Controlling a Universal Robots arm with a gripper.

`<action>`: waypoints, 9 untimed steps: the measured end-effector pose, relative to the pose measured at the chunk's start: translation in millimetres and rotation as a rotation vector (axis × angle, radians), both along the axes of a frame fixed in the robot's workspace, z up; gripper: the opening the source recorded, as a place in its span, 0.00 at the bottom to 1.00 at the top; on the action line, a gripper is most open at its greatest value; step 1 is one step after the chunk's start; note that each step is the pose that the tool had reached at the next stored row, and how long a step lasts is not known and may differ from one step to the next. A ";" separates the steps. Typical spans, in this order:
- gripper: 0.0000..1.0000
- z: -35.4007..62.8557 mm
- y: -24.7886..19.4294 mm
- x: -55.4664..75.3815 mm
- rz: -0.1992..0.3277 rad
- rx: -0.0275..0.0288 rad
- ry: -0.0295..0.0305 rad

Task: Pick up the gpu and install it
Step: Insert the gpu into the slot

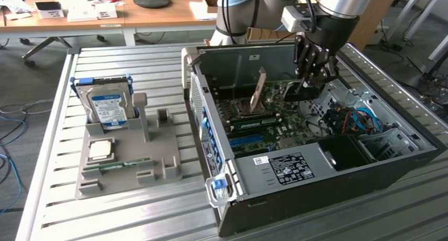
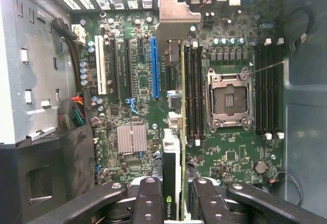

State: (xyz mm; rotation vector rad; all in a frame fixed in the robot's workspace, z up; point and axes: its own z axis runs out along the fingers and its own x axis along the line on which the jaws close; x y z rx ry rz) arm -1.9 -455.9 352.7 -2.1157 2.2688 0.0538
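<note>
I see gripper [image 2: 176,185] clamped on gpu [image 2: 172,157], edge-on. Its long axis is parallel to blue slot [image 2: 155,65] - just beside it, toward CPU socket [image 2: 228,98].

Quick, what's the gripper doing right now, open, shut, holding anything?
Gripper: closed on the gpu, holding it edge-on above the motherboard.

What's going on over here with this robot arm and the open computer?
The robot arm's end effector is shut on the gpu, holding it edge-on inside the open computer case, above the motherboard. The card does not look seated yet, and the long blue slot beside it is empty. A hard drive stands in the grey holder outside the case.
</note>
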 end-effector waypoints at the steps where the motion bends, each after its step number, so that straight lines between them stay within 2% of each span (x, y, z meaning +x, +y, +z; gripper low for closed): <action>1: 0.27 0.0 0.0 0.0 0.000 0.0000 0.0000; 9: 0.27 -0.2 0.0 -3.4 0.000 0.0002 -0.0002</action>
